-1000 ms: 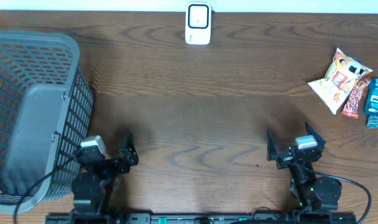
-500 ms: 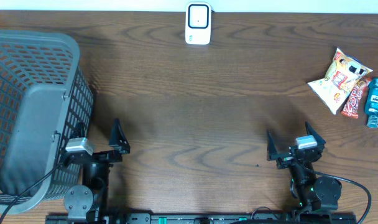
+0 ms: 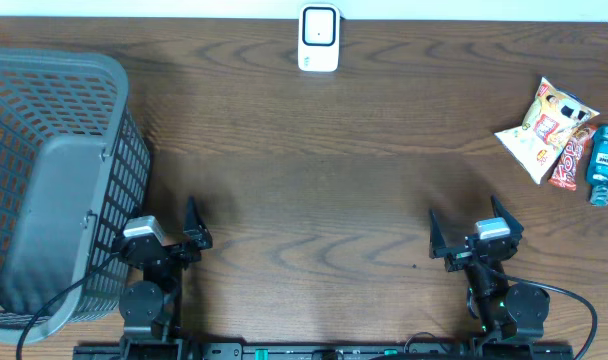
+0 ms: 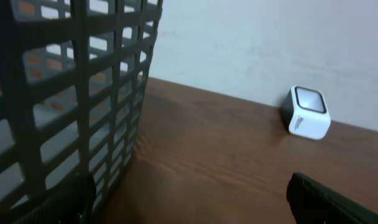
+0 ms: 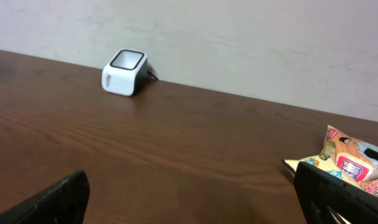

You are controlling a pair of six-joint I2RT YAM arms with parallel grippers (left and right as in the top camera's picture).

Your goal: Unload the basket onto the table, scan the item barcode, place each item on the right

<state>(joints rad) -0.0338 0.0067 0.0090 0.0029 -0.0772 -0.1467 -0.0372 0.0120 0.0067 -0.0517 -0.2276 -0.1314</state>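
Snack bag (image 3: 540, 122): one, yellow and white, flat on the table (image 3: 324, 170) at 2 o'clock in the overhead view, near the right edge. Touching its 4 o'clock side, one red wrapper (image 3: 570, 160), lying slantwise. Just beside that, at 3 o'clock of it, one teal bottle (image 3: 606, 160), partly cut off by the frame edge. Three items in this cluster, all resting on the wood, well apart from both grippers.

Scanner (image 3: 318, 38): one, white with a dark window, at 12 o'clock by the far edge of the table. Visible in both wrist views, standing close to the pale wall with its window tilted upward.

Basket (image 3: 54, 100): one, grey plastic lattice, at 9 o'clock, filling the left side of the table. In the left wrist view, its wall close by, filling the 9 o'clock half.

Left gripper (image 3: 166, 232): one, at 7 o'clock, just beside the basket's right wall. Fingers spread wide, nothing between them. In its own wrist view, only two dark fingertips at the lower corners, with the scanner beyond at 2 o'clock.

Right gripper (image 3: 471, 225): one, at 5 o'clock, over bare wood. Fingers likewise spread wide, gripping nothing. In its own wrist view, two dark fingertips at the lower corners, the scanner at 10 o'clock and the snack bag at 4 o'clock, partly hidden behind the right fingertip.
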